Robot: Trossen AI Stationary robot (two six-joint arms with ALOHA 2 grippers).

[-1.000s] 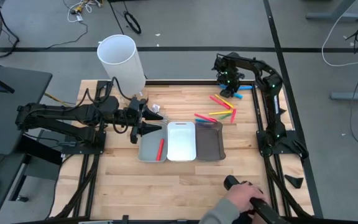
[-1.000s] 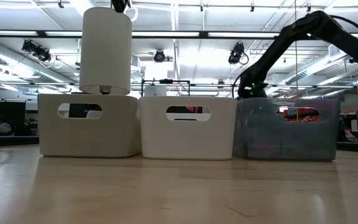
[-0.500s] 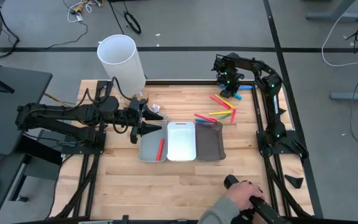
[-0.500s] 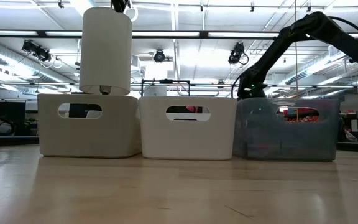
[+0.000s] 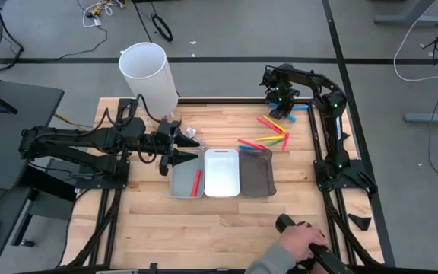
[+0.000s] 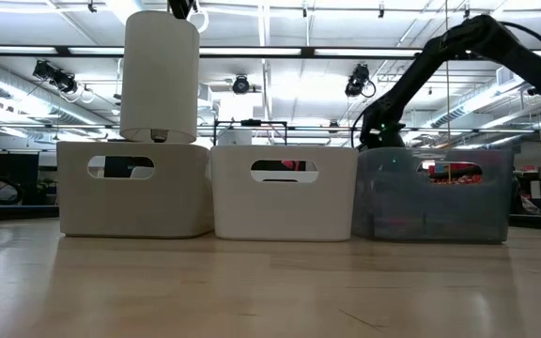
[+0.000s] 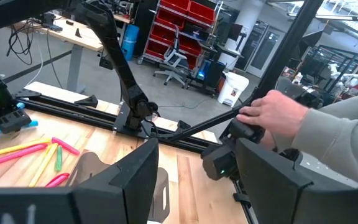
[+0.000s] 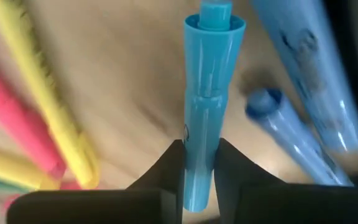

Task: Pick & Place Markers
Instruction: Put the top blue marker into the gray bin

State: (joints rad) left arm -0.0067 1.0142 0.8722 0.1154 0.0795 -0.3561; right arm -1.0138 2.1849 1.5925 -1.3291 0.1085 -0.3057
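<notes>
Loose markers [image 5: 268, 134] in pink, yellow, orange and green lie on the table beyond the trays. One red marker [image 5: 197, 183] lies in the light grey tray [image 5: 181, 183]. Blue markers [image 5: 301, 107] lie at the far right edge. My right gripper [image 5: 280, 113] is down over these and is shut on a blue marker [image 8: 201, 106]; two more blue markers [image 8: 303, 81] lie beside it. My left gripper [image 5: 195, 151] is open and hovers at the grey tray's far left corner, touching nothing; its open fingers frame the left wrist view [image 7: 197, 155]. My right gripper [image 8: 199, 146] pinches the blue marker's barrel [image 8: 199, 134] between its two fingers, coming from above and pointing down. The marker's flared end and narrow tip [image 8: 216, 12] stick out past the fingers. Whether it is off the table I cannot tell.
Three trays sit side by side mid-table: light grey, white [image 5: 221, 173] and dark grey [image 5: 256, 176]. A tall white cylinder [image 5: 149, 76] stands at the far left. A person's hand [image 5: 293, 243] holds a black device at the near edge. Bare wood lies in front of the trays.
</notes>
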